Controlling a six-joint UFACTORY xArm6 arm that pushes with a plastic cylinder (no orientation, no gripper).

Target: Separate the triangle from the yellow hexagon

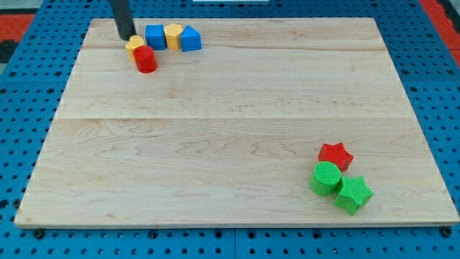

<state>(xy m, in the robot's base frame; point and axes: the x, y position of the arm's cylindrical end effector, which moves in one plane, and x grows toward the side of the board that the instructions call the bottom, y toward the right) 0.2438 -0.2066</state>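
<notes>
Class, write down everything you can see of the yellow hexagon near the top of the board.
The yellow hexagon is a small, matte, plastic-looking block standing flat on the wooden board near the view's top left. It sits squeezed between the blue cube on its left and the blue triangle on its right, apparently touching both.

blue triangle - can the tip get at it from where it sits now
Probably not directly: my tip sits left of the row, with the blue cube and yellow hexagon between it and the blue triangle.
</notes>
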